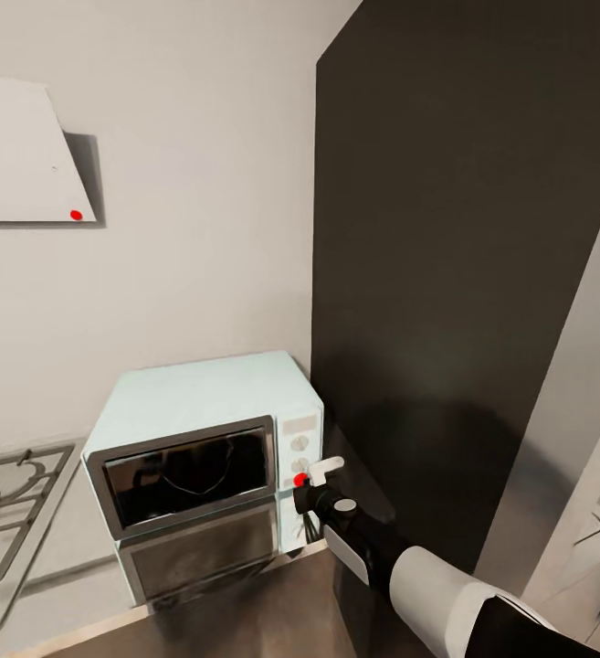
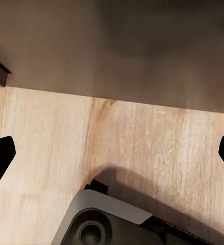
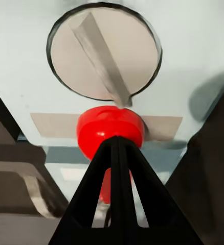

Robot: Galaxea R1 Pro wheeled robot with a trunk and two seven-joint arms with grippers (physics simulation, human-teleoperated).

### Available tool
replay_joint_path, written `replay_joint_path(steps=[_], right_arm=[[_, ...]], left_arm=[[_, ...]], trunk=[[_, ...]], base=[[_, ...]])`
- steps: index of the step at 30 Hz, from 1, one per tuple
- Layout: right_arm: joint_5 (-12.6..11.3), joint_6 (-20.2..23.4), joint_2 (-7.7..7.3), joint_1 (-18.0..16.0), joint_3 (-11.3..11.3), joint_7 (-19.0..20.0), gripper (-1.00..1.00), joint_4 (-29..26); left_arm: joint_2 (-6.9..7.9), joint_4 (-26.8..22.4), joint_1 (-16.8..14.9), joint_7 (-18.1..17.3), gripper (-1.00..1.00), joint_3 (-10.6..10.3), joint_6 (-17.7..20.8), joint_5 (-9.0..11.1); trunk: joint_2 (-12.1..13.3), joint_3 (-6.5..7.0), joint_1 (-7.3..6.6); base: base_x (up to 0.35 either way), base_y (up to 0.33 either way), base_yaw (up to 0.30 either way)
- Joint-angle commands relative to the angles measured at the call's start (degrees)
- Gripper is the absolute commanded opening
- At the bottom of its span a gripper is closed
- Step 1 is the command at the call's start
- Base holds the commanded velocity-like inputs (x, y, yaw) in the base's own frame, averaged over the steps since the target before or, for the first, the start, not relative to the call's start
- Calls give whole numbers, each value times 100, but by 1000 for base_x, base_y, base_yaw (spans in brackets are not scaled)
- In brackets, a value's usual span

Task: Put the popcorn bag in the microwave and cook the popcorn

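- Pale mint-blue microwave [image 1: 204,429] with dark glass door closed, standing on the glossy grey countertop [image 1: 245,612] beside the grey gas hob [image 1: 7,512].
- Right gripper [image 3: 117,145], black fingers pinched together, tips against the red button [image 3: 110,130] under the white knob [image 3: 104,51].
- Left gripper [image 2: 112,153] spread wide over wooden floor [image 2: 117,143], nothing held.

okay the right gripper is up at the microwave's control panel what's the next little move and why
Probably push the right gripper a touch further onto the red button to start heating. Its fingers are closed to a point right at the button, below the knob, and the microwave door looks shut. The bag inside cannot be made out.
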Motion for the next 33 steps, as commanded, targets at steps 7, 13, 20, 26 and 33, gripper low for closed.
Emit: replay_joint_path(steps=[7, 13, 20, 26, 33], right_arm=[[-37, 11, 0, -9, 48, -43, -100, -10], [-37, 16, 0, -9, 48, -43, -100, -10], [-37, 15, 0, -9, 48, -43, -100, -10], [-37, 13, 0, -9, 48, -43, -100, -10], [-37, 14, 0, -9, 48, -43, -100, -10]], left_arm=[[-5, -8, 1, -2, 100, 14, -6, 9], [-5, -4, -6, -2, 100, 14, -6, 8], [-5, -4, -4, -2, 100, 14, -6, 11], [-5, -4, -4, -2, 100, 14, -6, 11], [-5, -4, -3, -3, 100, 14, -6, 12]], trunk=[[-11, -11, 4], [-11, -11, 4], [-11, -11, 4], [-11, -11, 4], [-11, -11, 4]], base=[[16, 5, 0], [104, 0, 0], [9, 0, 0], [0, 0, 0], [0, 27, 0]])
